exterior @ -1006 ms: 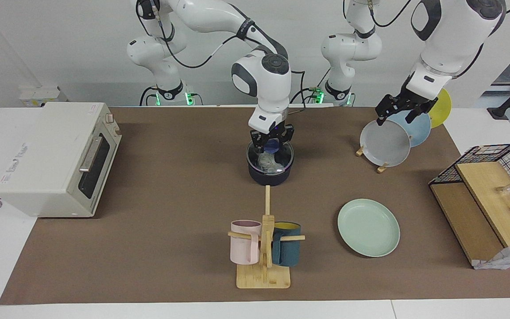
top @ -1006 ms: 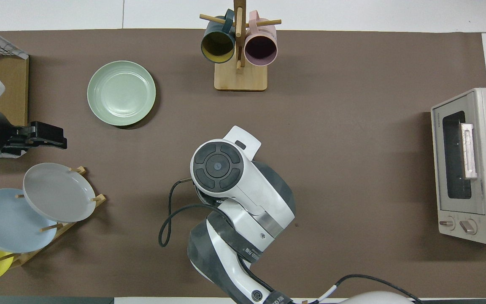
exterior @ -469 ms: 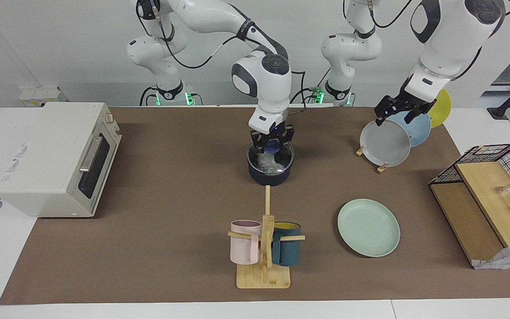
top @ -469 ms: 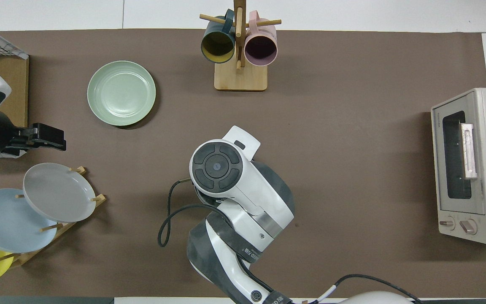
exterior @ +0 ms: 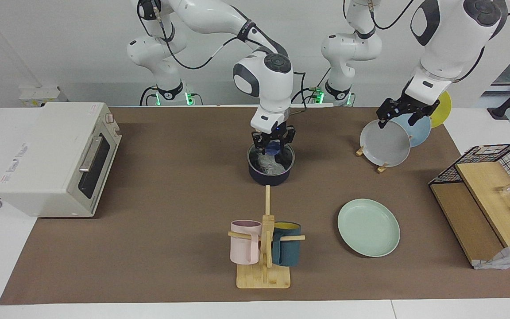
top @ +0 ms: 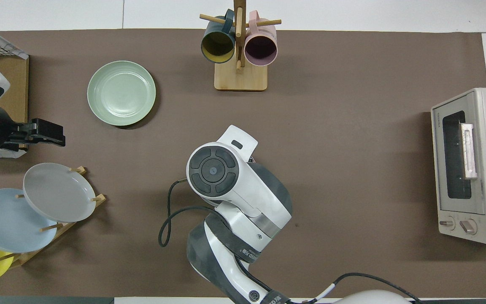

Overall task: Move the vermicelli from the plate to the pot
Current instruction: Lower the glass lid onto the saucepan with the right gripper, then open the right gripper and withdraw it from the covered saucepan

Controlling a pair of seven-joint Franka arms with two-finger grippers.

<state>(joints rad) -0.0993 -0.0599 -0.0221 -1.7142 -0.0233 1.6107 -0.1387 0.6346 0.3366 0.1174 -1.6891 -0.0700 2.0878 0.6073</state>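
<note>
The dark pot (exterior: 270, 176) stands at the middle of the table, and the wispy white vermicelli (exterior: 269, 164) lies inside it. My right gripper (exterior: 273, 142) is just above the pot, its jaws closed on something. A bit of blue shows between its fingers. In the overhead view the right arm (top: 226, 181) hides the pot. The mint-green plate (exterior: 368, 227) lies empty, farther from the robots, toward the left arm's end; it also shows in the overhead view (top: 121, 93). My left gripper (exterior: 404, 116) is open and empty over the plate rack; it also shows in the overhead view (top: 51, 136).
A plate rack (exterior: 383, 167) holds grey (exterior: 385, 144), light-blue and yellow plates. A wooden mug tree (exterior: 264, 248) with a pink and a teal mug stands farther out than the pot. A toaster oven (exterior: 56, 157) sits at the right arm's end, a wire-and-wood shelf (exterior: 485, 199) at the left arm's end.
My right gripper has shifted a little over the pot, with the vermicelli still in it. My left gripper has drifted slightly over the plate rack.
</note>
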